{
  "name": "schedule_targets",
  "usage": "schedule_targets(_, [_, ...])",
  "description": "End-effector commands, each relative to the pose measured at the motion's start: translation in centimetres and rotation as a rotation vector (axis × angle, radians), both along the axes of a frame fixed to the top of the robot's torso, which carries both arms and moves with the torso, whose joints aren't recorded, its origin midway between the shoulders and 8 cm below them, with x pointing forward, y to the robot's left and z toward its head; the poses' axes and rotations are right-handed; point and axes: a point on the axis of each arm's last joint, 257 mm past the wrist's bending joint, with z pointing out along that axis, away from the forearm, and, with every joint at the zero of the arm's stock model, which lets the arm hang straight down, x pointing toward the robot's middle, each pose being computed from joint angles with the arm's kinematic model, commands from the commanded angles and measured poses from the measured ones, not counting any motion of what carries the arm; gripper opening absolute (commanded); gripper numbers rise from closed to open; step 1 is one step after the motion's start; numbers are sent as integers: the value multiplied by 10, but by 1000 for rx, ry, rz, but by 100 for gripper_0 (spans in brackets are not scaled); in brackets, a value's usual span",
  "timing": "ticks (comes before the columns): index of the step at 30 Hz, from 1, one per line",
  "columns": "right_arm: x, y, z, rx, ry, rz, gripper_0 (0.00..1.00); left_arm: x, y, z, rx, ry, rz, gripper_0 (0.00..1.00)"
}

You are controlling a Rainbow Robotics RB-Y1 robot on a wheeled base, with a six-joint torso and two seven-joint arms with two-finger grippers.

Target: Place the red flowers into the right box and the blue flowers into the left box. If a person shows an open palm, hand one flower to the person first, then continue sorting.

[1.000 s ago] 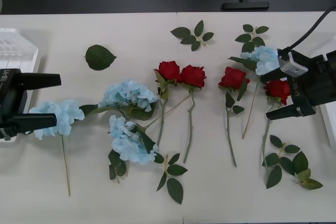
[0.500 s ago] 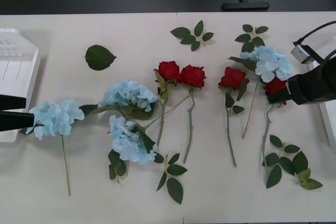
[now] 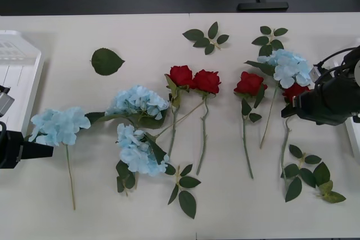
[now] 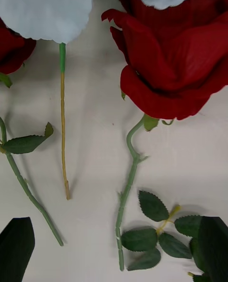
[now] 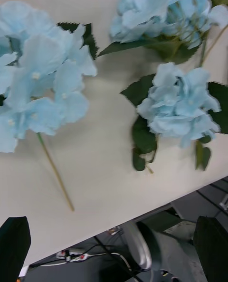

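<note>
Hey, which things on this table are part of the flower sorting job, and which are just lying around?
Job:
red flowers
blue flowers
left box
right box

Lying about:
single loose leaf
leaf sprigs

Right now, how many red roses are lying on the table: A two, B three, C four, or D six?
C: two red roses lie side by side in the middle, one further right, and one by the right gripper.
</note>
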Motion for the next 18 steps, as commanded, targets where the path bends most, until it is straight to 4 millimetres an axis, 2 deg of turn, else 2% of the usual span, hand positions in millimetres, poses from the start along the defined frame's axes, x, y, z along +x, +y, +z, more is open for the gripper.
schedule_targets(1, [25, 19, 6, 26, -16, -57, 100, -11, 6, -35, 65, 32, 38, 100])
schedule_targets(9, [50, 14, -7, 11, -6, -123, 100, 7, 5, -73, 146, 39, 91, 100])
schedule_targets(18, [72, 1, -29, 26, -7, -174, 100, 42, 4, -106, 164, 26, 119, 100])
